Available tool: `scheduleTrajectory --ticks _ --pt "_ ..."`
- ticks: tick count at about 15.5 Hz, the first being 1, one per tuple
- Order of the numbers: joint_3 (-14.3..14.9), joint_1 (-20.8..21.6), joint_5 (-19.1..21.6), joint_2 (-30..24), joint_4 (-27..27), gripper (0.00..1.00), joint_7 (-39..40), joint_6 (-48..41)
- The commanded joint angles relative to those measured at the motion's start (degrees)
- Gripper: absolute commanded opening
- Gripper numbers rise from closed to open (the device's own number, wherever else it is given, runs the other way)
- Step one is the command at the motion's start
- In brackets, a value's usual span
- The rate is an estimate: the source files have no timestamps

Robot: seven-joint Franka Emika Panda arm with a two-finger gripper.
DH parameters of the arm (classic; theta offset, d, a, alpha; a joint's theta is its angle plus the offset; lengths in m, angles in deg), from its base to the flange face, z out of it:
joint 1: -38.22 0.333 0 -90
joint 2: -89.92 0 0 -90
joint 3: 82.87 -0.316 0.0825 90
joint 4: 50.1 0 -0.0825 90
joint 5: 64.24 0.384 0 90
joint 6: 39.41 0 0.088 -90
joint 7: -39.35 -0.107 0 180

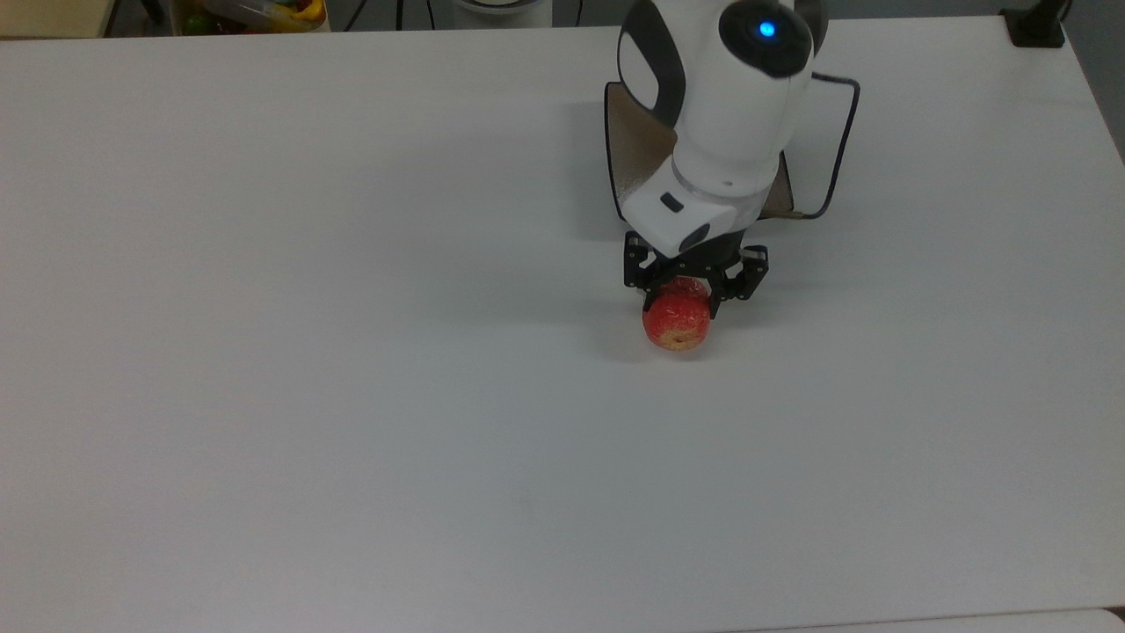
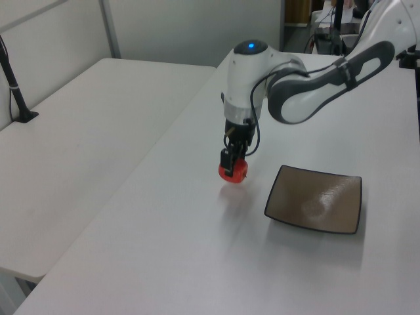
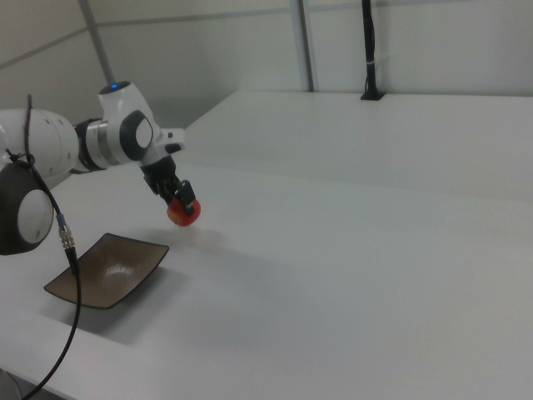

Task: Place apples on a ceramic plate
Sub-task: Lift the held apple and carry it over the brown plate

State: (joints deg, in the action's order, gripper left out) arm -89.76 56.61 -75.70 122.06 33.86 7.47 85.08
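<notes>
White table (image 1: 352, 396), top view: the near part of the surface, toward the frame's lower edge, is bare. Farther in, the apple (image 1: 677, 318) appears right of centre, red with a yellowish patch facing the frame's lower edge. The 2 black fingers of the gripper (image 1: 694, 286) press against the apple's sides from above, so the tool is clamped on the fruit. In the left view, the apple (image 2: 233, 170) hangs clear of the table (image 2: 164, 262), with a faint shadow on the surface beneath it; in the right view, the apple (image 3: 182, 212) likewise sits above its shadow, held at the tip of the gripper (image 3: 181, 202).

Beyond the gripper in the top view, the white arm (image 1: 721, 114) with a blue light on its upper joint covers most of the ceramic plate (image 1: 626, 149), of which a brown strip with a dark rim shows on the arm's left in the top view. A black cable (image 1: 841, 141) loops along the arm's right in the top view. In the left view, the ceramic plate (image 2: 315, 199) lies flat on the table, to the right of the apple and apart from it, square, glossy and brown-grey. In the right view, the ceramic plate (image 3: 108, 269) lies lower left of the apple, nothing on it.

At the far edge in the top view, a container of coloured items (image 1: 264, 12) stands past the table's upper left corner.
</notes>
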Motion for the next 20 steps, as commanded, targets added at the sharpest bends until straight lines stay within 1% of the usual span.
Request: scheduleTrajectory --ticks 1,4,6,8,10,11,14,17,20 --pt "-0.31 -0.9 -0.32 -9.09 6.29 0.4 -0.99 0.06" --pt "-0.4 -0.81 0.03 -15.33 12.44 0.42 -0.3 -0.21" --pt "-1.28 -0.55 0.12 -18.93 16.75 0.43 1.37 -0.65" --pt "-2.33 -0.46 0.29 -21.22 19.13 0.43 2.95 -2.66" --pt "-2.86 -0.19 0.47 -22.2 19.75 0.44 4.27 -6.26" --pt "-3.12 -0.11 0.65 -22.46 19.75 0.46 4.63 -7.75" --pt "-3.74 -0.11 0.73 -22.38 19.84 0.49 5.42 -9.52" --pt "-4.0 -0.02 0.73 -22.29 19.93 0.49 6.47 -11.19" --pt "-5.23 -0.02 0.73 -22.29 20.54 0.49 7.53 -13.56"
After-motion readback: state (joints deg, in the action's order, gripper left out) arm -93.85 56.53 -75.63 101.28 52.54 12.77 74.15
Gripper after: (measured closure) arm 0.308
